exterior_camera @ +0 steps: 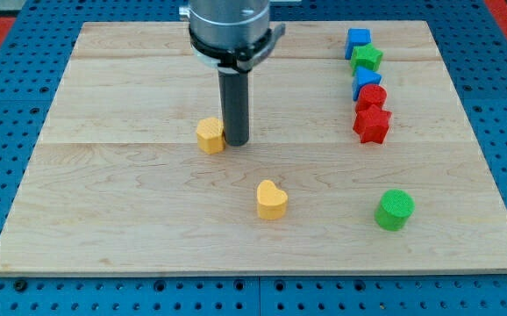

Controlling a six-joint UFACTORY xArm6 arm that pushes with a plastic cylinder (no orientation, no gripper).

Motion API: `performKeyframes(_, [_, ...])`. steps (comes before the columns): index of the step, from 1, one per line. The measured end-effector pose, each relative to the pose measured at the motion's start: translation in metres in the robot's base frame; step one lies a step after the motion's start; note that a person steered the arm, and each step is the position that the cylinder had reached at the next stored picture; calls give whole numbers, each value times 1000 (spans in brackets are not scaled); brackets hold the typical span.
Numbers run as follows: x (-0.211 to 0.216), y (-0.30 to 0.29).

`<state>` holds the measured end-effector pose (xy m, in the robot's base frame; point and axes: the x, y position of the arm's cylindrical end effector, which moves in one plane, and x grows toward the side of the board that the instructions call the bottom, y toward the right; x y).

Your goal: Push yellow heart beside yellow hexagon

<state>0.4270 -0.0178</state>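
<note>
The yellow heart (272, 200) lies on the wooden board (113, 219), a little below the middle. The yellow hexagon (210, 135) lies up and to the left of it, well apart from the heart. My tip (237, 141) stands right next to the hexagon's right side, touching or nearly touching it, and above and left of the heart.
A column of blocks stands at the view's upper right: a blue block (358, 41), a green star (367, 59), another blue block (366, 82), a red round block (372, 96) and a red star (372, 124). A green cylinder (395, 210) sits at the lower right.
</note>
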Motion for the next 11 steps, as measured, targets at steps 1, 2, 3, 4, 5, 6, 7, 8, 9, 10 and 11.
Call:
performKeyframes(1, [11,82])
performKeyframes(2, [57,104])
performKeyframes(3, [104,98])
performKeyframes(4, [138,93])
performKeyframes(5, [125,20])
performKeyframes(6, [93,0])
performKeyframes(7, [61,12])
performKeyframes(8, [57,39])
performKeyframes(9, [48,73])
performKeyframes(10, [37,38])
performKeyframes(11, [21,27])
